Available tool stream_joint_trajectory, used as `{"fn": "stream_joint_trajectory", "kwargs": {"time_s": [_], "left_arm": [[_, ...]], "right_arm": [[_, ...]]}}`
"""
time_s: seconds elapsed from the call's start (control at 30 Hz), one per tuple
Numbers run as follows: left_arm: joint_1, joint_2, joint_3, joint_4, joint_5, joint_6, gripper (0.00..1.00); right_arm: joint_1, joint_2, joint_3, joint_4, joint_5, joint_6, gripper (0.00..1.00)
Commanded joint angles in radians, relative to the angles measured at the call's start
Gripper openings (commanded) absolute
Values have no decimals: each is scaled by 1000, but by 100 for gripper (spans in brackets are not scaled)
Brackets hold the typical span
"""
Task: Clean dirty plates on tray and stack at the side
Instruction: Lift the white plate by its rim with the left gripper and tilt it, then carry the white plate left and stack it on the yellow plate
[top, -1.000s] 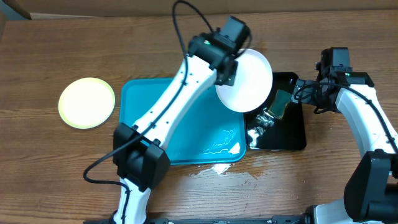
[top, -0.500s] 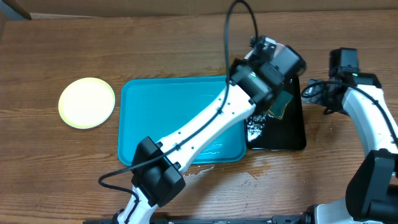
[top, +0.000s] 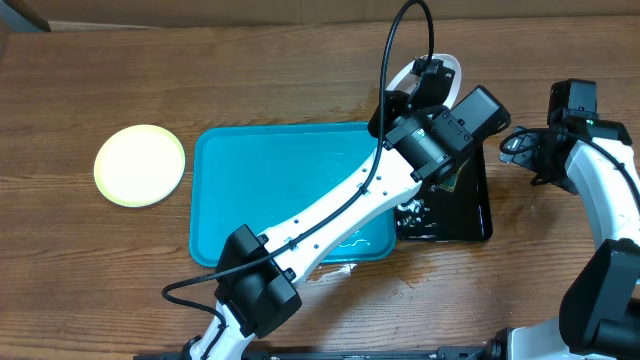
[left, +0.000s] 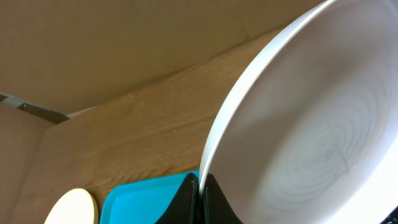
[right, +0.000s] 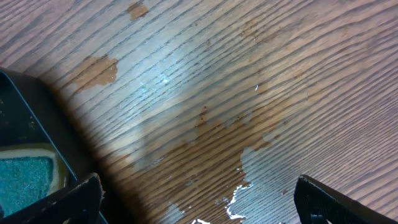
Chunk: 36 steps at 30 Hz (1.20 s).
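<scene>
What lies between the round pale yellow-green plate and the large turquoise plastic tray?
Only bare brown wooden table separates the plate and the tray; the overhead view shows it.

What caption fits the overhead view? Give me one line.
Left end effector holds a white plate beyond the turquoise tray; a yellow-green plate rests on the table beside it.

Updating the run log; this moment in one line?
left gripper shut on rim of round white plate | right gripper open, empty, over wet wooden table | round pale yellow-green plate on table left of turquoise rectangular plastic tray
</scene>
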Motion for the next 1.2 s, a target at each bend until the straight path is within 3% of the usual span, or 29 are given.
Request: {"fn": "stream_joint_trajectory", "kwargs": {"time_s": [0.0,0.27,0.5,0.73,0.87,1.17], "left_arm": [[-10,-2,26,10,-33,-18,4],[-6,-2,26,11,27,-18,4],[95,-2,26,-8,439,-17,4],[321,-2,26,-72,877,-17,4],[466,-2,26,-162,956,-17,4],[851,-2,26,-384,962,-18,4]], "right_arm": [[0,-19,19,1,-5,10,100],[0,-19,19,2,-5,10,100],[0,-19,19,2,-5,9,100],[0,-19,19,2,-5,10,100],[0,-19,19,2,-5,10,100],[0,-19,19,2,-5,10,100]]}}
